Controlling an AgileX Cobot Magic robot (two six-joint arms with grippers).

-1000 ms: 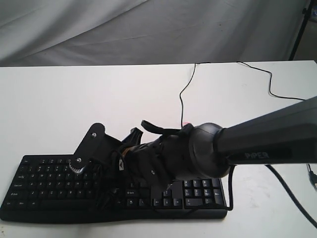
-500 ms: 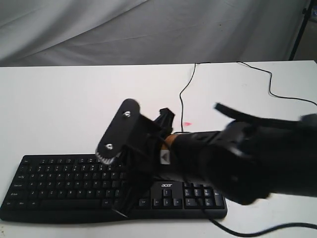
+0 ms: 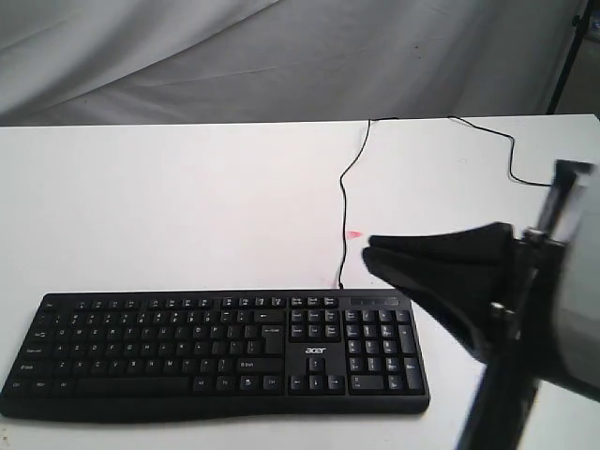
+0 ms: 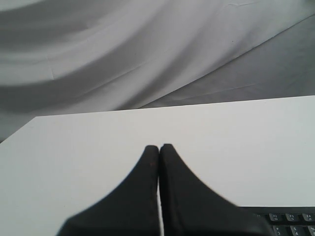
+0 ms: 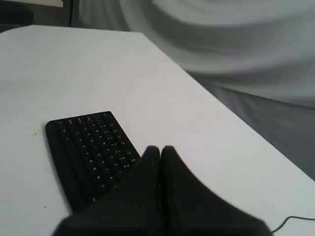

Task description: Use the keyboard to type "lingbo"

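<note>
The black keyboard [image 3: 216,352] with a white acer logo lies flat near the front of the white table [image 3: 169,206], all its keys uncovered. My right gripper [image 3: 372,251] hangs blurred above the table just beyond the number pad, fingers shut and empty, touching no key. In the right wrist view the shut fingertips [image 5: 159,149] point past one end of the keyboard [image 5: 91,147]. The left gripper [image 4: 159,147] is shut on nothing over bare table, with a keyboard corner [image 4: 290,217] at the frame's edge. The left arm is out of the exterior view.
The keyboard's thin black cable [image 3: 343,187] runs from its back edge to the table's far edge. A second black cable [image 3: 511,150] crosses the far right corner. A small red mark [image 3: 354,234] sits beside the cable. Grey cloth [image 3: 281,56] hangs behind.
The right arm has lifted off the middle of the keyboard and swung away to the right, leaving the whole keyboard uncovered.
</note>
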